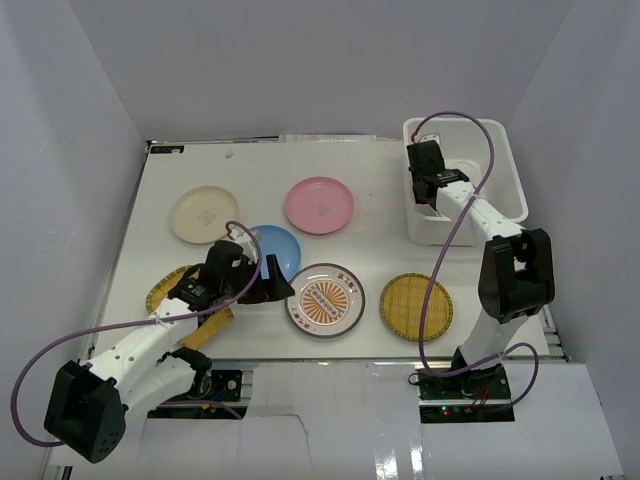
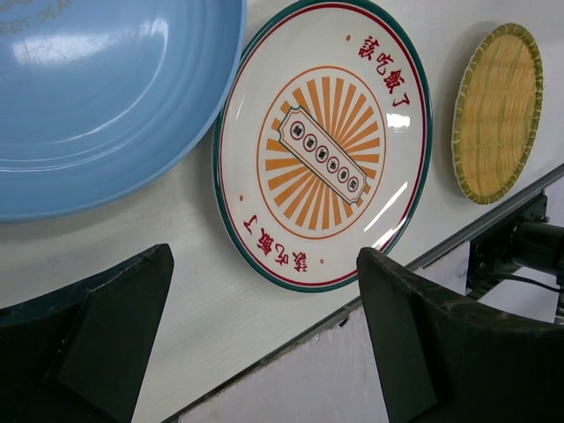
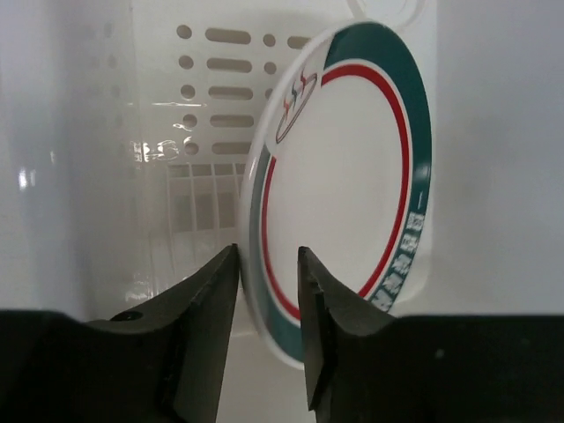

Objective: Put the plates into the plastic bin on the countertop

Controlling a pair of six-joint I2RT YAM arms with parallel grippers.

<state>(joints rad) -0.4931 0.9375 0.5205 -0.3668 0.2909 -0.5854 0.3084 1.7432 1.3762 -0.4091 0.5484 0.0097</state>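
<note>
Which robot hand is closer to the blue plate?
Left. The left gripper is right beside the blue plate; the right gripper is far away, down in the plastic bin.

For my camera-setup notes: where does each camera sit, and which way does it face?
Top external: above, behind the bases, looking down on the countertop; left arm and right arm show.
Left wrist: looks past the open left gripper at blue plate, orange-centred plate, yellow woven plate.
Right wrist: inside the plastic bin, facing the striped-rim plate, its rim between the fingers of the right gripper.
Shared: top and left wrist both show the orange-centred plate.
</note>
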